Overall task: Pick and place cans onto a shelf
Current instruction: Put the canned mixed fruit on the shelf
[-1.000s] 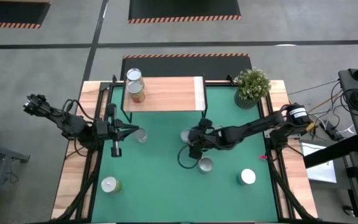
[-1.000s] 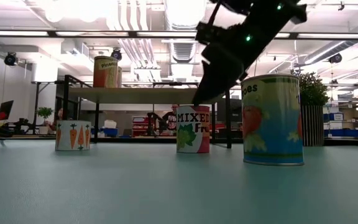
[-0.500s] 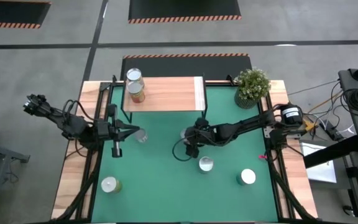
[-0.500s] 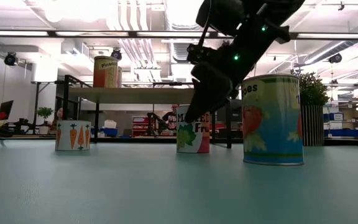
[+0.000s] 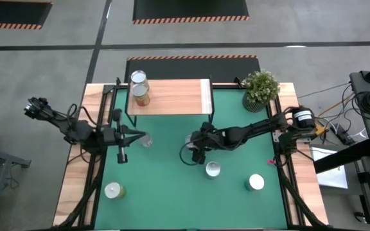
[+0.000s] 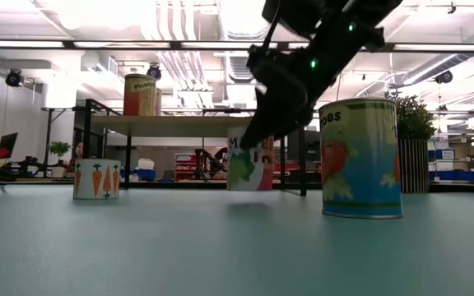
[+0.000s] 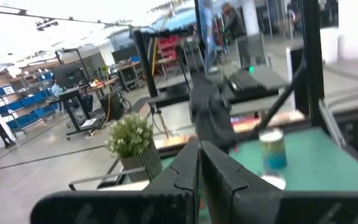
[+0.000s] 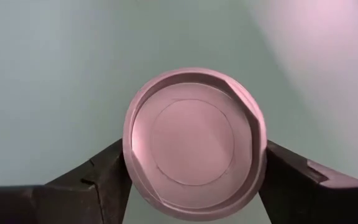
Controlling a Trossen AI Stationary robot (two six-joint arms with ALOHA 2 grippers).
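**Right jaws clamping the mixed-fruit can; left jaws together**

Jaws of the right gripper (image 5: pixel 195 140) are pressing on both sides of the mixed-fruit can (image 6: pixel 250 170), near the middle of the green mat (image 5: pixel 166 179). The low view is showing this can tilted, its base clear of the mat with a faint shadow beneath. The right wrist view is looking straight down on its round top (image 8: pixel 194 162), with one dark finger (image 8: pixel 101 180) touching each flank. The left gripper (image 5: pixel 133 136) is sitting over the left part of the mat with its jaws together, pointing at a silvery-topped can (image 5: pixel 146 140) just beside its tip.

Shelf (image 5: pixel 172 96) is carrying two cans at its left end: one silver-topped (image 5: pixel 138 79), one standing with an orange side showing (image 5: pixel 140 96). The low view is showing only an orange-labelled can (image 6: pixel 141 94) standing up there.

Loose cans on the mat: one just in front of the right gripper (image 5: pixel 212 169), one front right (image 5: pixel 255 182), one front left (image 5: pixel 113 190). The low view is adding labels that the high view hides: a carrot can (image 6: pixel 96 178) on the left, a tall blue tomato can (image 6: pixel 360 158) close on the right.

Potted plant (image 5: pixel 260 88) is standing at the back right corner; the left wrist view is also catching it (image 7: pixel 132 144), plus a blue can (image 7: pixel 271 148) across the mat.
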